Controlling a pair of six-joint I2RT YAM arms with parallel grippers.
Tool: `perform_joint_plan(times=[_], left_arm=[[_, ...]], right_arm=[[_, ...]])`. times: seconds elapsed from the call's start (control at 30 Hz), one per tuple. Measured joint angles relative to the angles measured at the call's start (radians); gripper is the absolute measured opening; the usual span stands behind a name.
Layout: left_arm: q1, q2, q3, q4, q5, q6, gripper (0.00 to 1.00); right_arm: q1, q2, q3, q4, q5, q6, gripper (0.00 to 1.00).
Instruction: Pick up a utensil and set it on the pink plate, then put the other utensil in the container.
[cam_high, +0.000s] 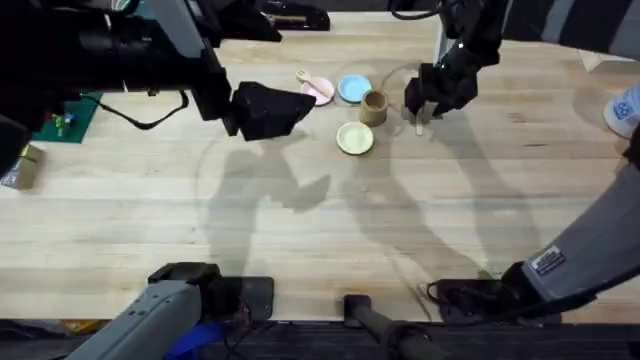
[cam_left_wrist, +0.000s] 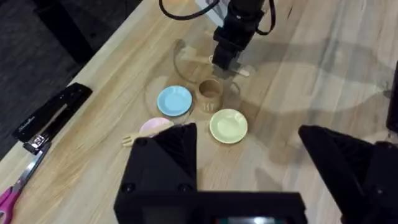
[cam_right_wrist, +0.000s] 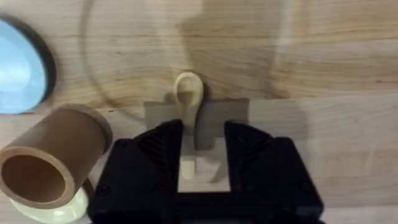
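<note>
**Wooden fork on the pink plate; spoon not yet in the cup**

Wood-topped table (cam_high: 300, 230) carries everything, and the scene reads from the left as follows. A stapler (cam_left_wrist: 50, 118) and pink-handled scissors (cam_left_wrist: 15, 190) lie at the table's left side in the left wrist view, well apart from the task's things. Next comes the left gripper (cam_high: 262, 110), hanging above the table just left of the plates; its fingers (cam_left_wrist: 165, 155) stand wide apart with nothing between them.

Past it sits the pink plate (cam_high: 318, 90), with the slim fork (cam_high: 303, 76) lying across it, tines poking out over the rim. Half the job looks done, then. Right of the pink plate is the blue plate (cam_high: 353, 88), and in front of that the yellow plate (cam_high: 355, 138), both bare.

The cup (cam_high: 373, 107) stands upright between the blue and yellow plates, touching or nearly touching the yellow one. In the right wrist view its mouth looks empty.

Farthest right, the right gripper (cam_high: 422, 118) is down at the table beside the cup. Its wrist view shows the spoon (cam_right_wrist: 188, 99) flat on the wood, bowl pointing away, handle running in between the fingers (cam_right_wrist: 152, 149). The jaws are narrow around the handle, but a gap on one side still shows, so I judge the grip not yet closed.

What remains: pinch the handle, lift, carry the spoon across to the cup and drop it in.
</note>
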Motion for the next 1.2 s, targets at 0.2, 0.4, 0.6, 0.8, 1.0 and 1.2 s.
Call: perform_joint_plan(times=[0.2, 0.4, 0.6, 0.8, 1.0, 1.2], left_arm=[[0.0, 0.0, 0.0, 0.0, 0.0, 0.0, 0.993], [0.0, 0.0, 0.0, 0.0, 0.0, 0.0, 0.993], [0.0, 0.0, 0.0, 0.0, 0.0, 0.0, 0.993], [0.0, 0.0, 0.0, 0.0, 0.0, 0.0, 0.993], [0.0, 0.0, 0.0, 0.0, 0.0, 0.0, 0.993], [0.0, 0.0, 0.0, 0.0, 0.0, 0.0, 0.993]], right_arm=[[0.0, 0.0, 0.0, -0.001, 0.0, 0.001, 0.245], [0.0, 0.0, 0.0, 0.0, 0.0, 0.001, 0.15], [0.0, 0.0, 0.0, 0.0, 0.003, 0.0, 0.084], [0.0, 0.0, 0.001, 0.001, 0.004, 0.0, 0.056], [-0.001, 0.0, 0.002, 0.003, 0.004, 0.0, 0.046], [-0.001, 0.0, 0.008, -0.008, 0.003, 0.0, 0.035]])
